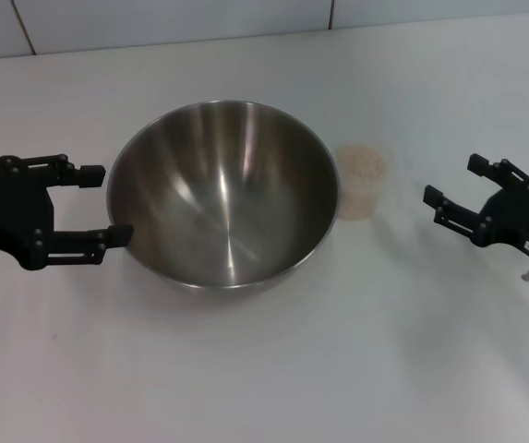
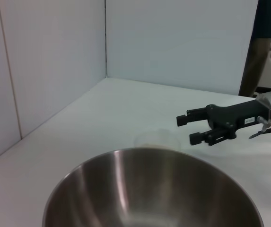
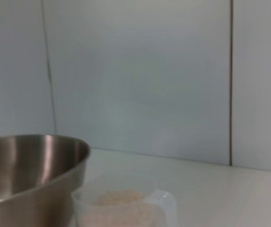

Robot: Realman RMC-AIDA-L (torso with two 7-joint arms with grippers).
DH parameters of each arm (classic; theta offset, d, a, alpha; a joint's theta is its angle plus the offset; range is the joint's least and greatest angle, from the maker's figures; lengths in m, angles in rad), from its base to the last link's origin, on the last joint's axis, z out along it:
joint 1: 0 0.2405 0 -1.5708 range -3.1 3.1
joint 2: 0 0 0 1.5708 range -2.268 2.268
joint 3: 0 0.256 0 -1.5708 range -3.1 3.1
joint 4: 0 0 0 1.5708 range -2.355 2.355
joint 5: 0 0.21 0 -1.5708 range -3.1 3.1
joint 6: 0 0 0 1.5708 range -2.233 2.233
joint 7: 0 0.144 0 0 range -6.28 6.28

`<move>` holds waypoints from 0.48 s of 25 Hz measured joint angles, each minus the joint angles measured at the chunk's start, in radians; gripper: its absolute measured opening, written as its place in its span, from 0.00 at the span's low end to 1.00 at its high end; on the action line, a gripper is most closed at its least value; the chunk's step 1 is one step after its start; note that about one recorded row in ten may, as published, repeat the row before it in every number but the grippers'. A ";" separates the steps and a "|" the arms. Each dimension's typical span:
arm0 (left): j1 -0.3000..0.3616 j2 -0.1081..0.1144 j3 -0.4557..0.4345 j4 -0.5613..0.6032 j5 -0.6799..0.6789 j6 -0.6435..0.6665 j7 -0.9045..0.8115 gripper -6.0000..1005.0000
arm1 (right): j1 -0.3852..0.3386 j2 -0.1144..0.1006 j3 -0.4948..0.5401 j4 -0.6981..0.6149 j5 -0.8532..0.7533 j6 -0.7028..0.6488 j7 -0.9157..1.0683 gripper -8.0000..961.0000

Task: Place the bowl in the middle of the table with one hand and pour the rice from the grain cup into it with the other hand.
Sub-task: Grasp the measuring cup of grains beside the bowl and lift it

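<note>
White table (image 1: 246, 369), tiled wall (image 1: 153, 23) behind; bowl (image 1: 222, 194) beside grain cup (image 1: 362, 180); left hand (image 1: 89, 208) wide, right hand (image 1: 450, 192) wide

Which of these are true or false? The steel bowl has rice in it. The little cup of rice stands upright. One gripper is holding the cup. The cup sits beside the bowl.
1. The bowl has rice in it: false, it is empty.
2. The grain cup stands upright: true.
3. One gripper holds the cup: false; the right gripper is open, apart from it; the left gripper is open at the bowl's rim.
4. The cup sits beside the bowl: true.
</note>
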 joint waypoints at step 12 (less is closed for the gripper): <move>-0.021 -0.002 0.002 -0.008 0.021 -0.013 -0.013 0.80 | 0.059 0.040 -0.002 -0.040 -0.005 0.141 0.003 0.87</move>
